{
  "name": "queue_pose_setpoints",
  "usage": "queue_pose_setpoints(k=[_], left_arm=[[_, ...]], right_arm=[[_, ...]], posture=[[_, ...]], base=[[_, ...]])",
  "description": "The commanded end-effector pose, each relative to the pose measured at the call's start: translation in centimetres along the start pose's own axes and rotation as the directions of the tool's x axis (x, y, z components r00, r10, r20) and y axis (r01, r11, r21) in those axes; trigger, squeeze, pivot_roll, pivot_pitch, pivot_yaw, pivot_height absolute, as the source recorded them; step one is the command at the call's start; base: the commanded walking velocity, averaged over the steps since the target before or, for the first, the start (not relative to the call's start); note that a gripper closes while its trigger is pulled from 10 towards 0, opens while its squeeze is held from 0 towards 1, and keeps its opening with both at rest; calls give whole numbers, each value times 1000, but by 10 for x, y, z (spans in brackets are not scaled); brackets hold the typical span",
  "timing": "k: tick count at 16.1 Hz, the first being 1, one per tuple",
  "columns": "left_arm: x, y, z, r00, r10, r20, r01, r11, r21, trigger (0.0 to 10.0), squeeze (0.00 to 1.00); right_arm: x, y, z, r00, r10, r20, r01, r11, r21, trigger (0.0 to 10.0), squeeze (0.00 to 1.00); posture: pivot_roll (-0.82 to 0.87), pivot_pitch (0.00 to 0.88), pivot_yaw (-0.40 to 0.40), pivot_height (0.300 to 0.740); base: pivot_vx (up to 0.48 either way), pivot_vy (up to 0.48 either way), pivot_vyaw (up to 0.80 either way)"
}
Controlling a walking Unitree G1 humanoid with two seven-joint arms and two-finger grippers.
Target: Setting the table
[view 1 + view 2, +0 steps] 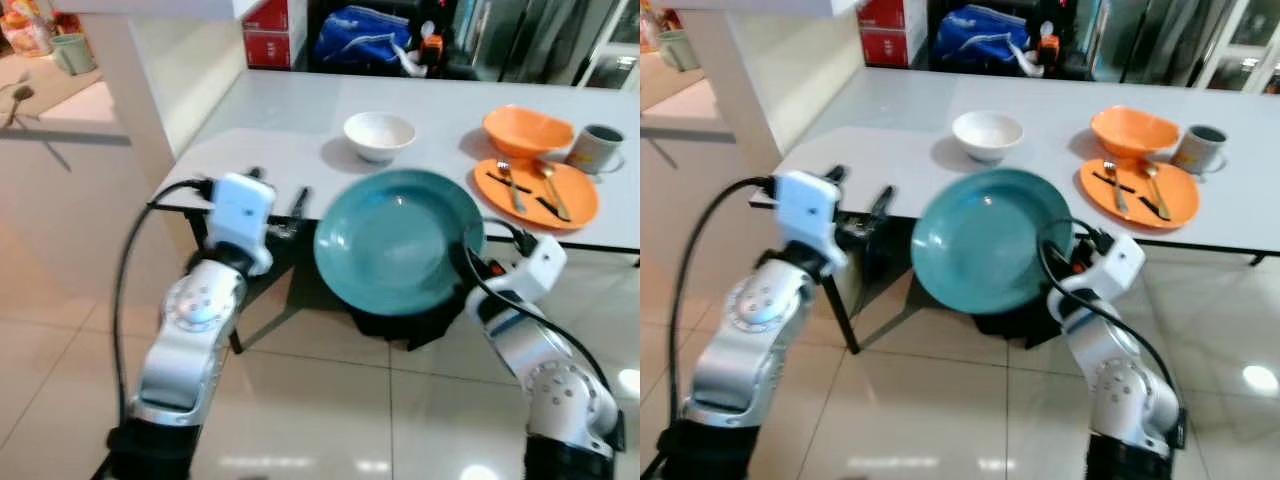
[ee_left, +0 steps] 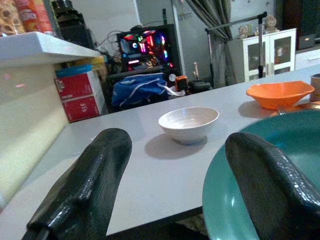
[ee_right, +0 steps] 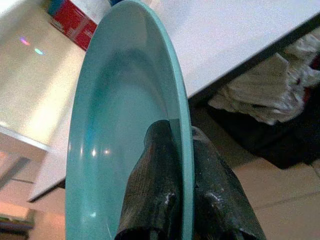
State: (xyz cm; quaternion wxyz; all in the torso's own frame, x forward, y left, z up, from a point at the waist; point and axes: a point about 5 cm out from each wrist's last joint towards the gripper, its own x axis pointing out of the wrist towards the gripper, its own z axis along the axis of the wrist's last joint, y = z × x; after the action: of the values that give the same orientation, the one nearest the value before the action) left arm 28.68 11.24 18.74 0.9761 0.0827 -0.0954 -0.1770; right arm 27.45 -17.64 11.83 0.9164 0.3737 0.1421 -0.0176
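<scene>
The left gripper (image 1: 278,195) is hovering at the near edge of the grey table (image 1: 290,110) with its two black fingers (image 2: 90,185) spread apart and holding nothing, beside the teal plate (image 1: 398,240). The right gripper (image 3: 182,192) is pinching that plate's rim between its closed fingers, holding it tilted over the table edge; beyond are sitting a white bowl (image 1: 379,135), then an orange plate (image 1: 540,190) with cutlery (image 1: 512,186), an orange bowl (image 1: 526,130) and a mug (image 1: 597,148), with no writing legible

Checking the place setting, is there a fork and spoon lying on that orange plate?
Yes, a fork and a spoon lie on the orange plate.
</scene>
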Motion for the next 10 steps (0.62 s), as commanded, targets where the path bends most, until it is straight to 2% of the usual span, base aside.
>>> queue_pose_setpoints(k=[1,7,10], left_arm=[[-2,8,2,1000,17,-2,-17,1000,15,10000,0],[-10,11,-5,999,10,-33,-9,999,33,10000,0],[-12,14,-4,999,15,-36,-14,999,39,10000,0]], right_arm=[[4,17,-3,996,83,-22,-83,996,17,10000,0],[5,29,-9,984,166,-66,-162,985,65,10000,0],[8,33,-16,972,209,-111,-188,966,178,10000,0]], posture=[[116,0,2,740],[121,10,-2,740],[129,25,-9,740]], base=[[398,0,0],[401,0,0],[398,0,0]])
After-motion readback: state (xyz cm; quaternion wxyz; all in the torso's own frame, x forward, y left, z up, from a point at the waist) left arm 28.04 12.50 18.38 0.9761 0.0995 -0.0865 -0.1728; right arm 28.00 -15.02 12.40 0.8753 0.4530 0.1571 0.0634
